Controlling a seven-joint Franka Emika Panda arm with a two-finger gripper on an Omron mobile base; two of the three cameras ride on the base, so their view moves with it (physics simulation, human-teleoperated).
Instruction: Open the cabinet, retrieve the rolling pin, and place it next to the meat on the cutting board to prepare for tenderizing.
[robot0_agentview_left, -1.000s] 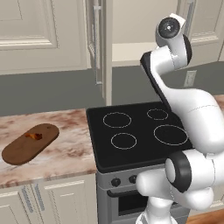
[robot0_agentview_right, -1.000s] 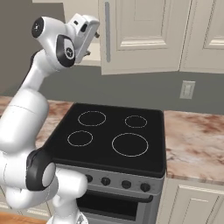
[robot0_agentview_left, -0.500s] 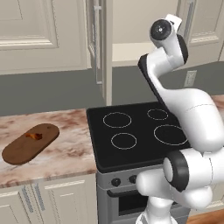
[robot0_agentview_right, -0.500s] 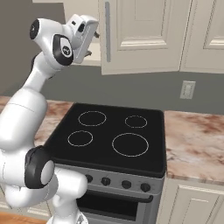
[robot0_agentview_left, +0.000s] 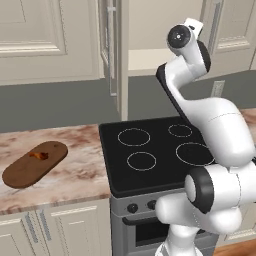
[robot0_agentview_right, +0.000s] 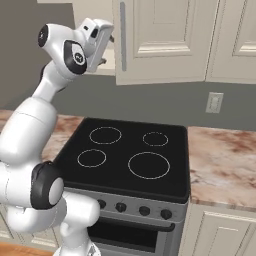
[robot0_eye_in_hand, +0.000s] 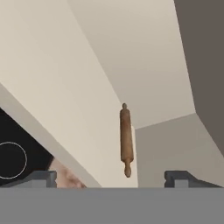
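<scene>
The cabinet (robot0_agentview_left: 121, 55) above the stove stands open, its door (robot0_agentview_right: 160, 35) swung out with the grey bar handle (robot0_agentview_right: 122, 30) facing the arm. In the hand view, the brown rolling pin (robot0_eye_in_hand: 126, 139) lies on the cream inside of the cabinet (robot0_eye_in_hand: 131, 52), straight ahead of my gripper (robot0_eye_in_hand: 110, 178). The fingertips (robot0_eye_in_hand: 41, 177) stand wide apart with nothing between them. The gripper (robot0_agentview_right: 107, 50) is held high at the cabinet opening, beside the door's edge. The dark oval cutting board (robot0_agentview_left: 34, 164) lies on the left counter, and the small reddish meat (robot0_agentview_left: 39, 155) sits on it.
A black stove top (robot0_agentview_left: 150, 150) with four ring marks lies below the raised arm, its knobs (robot0_agentview_right: 132, 208) along the front. Marble counter (robot0_agentview_right: 220, 165) runs on both sides. A wall outlet (robot0_agentview_right: 214, 102) is to the right. Closed cream doors (robot0_agentview_left: 45, 40) flank the open cabinet.
The raised hand has shifted a little to the left toward the cabinet opening. The jaws have spread slightly wider.
</scene>
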